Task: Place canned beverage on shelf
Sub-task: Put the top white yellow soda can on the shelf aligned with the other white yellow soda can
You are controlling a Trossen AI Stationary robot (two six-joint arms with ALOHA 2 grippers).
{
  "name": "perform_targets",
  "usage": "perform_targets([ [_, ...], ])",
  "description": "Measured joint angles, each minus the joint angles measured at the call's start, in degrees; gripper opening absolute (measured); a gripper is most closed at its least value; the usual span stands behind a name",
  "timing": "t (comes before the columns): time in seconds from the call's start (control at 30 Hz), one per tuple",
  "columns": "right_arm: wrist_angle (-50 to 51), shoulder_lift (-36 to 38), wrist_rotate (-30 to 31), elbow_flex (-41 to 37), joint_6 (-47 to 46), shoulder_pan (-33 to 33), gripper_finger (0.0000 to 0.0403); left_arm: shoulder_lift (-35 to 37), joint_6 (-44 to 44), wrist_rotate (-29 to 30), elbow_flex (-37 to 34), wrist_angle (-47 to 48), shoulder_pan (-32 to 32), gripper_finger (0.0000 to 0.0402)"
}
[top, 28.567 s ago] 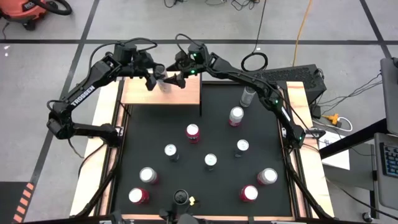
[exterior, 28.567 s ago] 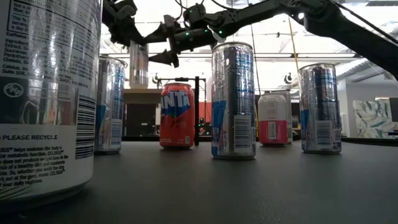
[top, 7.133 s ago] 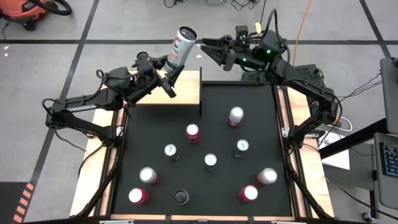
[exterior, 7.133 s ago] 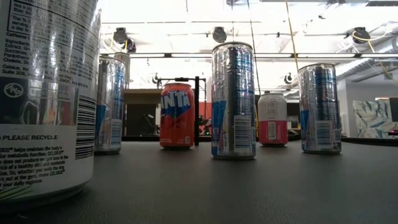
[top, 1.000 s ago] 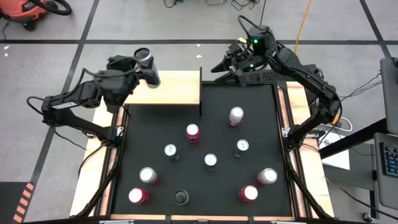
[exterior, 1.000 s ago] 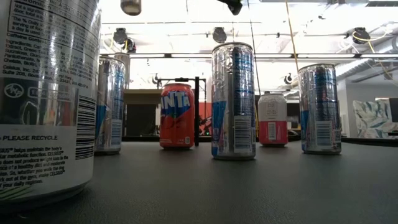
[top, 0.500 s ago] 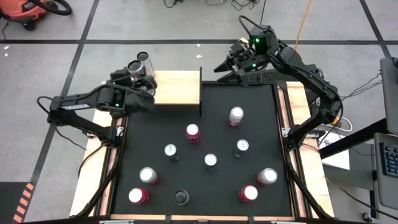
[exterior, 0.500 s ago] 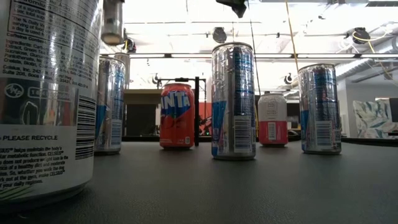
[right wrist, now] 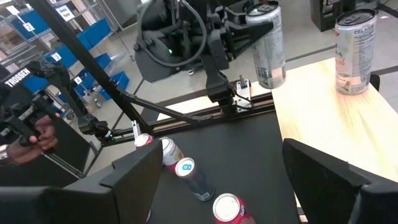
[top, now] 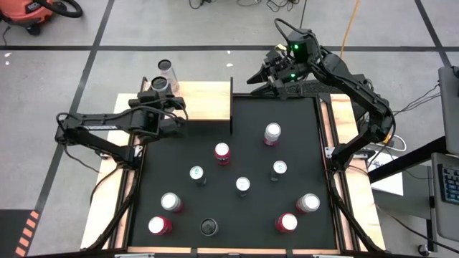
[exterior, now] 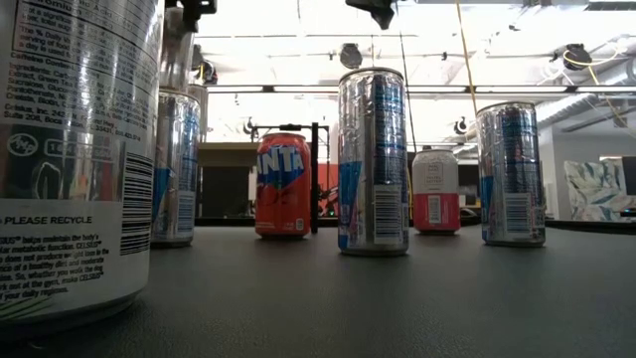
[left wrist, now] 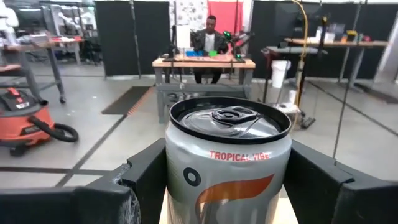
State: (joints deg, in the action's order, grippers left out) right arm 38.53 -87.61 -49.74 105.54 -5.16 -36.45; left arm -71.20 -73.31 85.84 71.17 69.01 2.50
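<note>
The left gripper has carried the can, clamped between its fingers, down over the shelf.

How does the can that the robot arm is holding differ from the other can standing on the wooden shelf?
The held can is clamped in the left end effector; the free can stands on the shelf with nothing touching it. The held can bears an orange mark and the words "Tropical Vibe"; the free can has pinkish lettering. Whether the held can's base touches the shelf cannot be told. Both are slim, silvery and upright.
</note>
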Motion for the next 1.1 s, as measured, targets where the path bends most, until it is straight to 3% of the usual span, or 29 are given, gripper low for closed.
perform_targets([
  [0.17,0.1,0.0,0.1,0.0,-0.3,0.0,0.0309,-0.1,-2.2,-2.3,-4.1,-11.0,-0.6,0.0257],
  [0.33,0.0,0.0,0.1,0.0,-0.3,0.0,0.0309,-1.0,6.4,-3.6,-3.9,-27.7,-3.0,0.0257],
  [0.4,-0.1,0.0,0.1,0.0,-0.2,0.0,0.0309,-0.8,18.0,-3.6,-2.7,-39.5,-3.9,0.0257],
  [0.57,-0.5,0.0,0.1,0.0,-0.1,0.0,0.0309,-1.0,56.5,-8.1,-2.4,-72.2,-3.8,0.0257],
  [0.73,-0.5,0.0,0.2,0.0,0.6,0.0,0.0309,-0.8,89.2,-8.4,-0.7,-96.6,-2.7,0.0257],
  [0.87,-0.5,0.0,0.2,0.0,1.0,0.0,0.0309,0.0,107.0,-8.6,5.7,-101.6,-2.0,0.0257],
  [1.1,-0.5,0.0,0.1,0.0,1.6,0.0,0.0309,7.4,117.4,-11.0,8.8,-95.2,0.3,0.0257],
])
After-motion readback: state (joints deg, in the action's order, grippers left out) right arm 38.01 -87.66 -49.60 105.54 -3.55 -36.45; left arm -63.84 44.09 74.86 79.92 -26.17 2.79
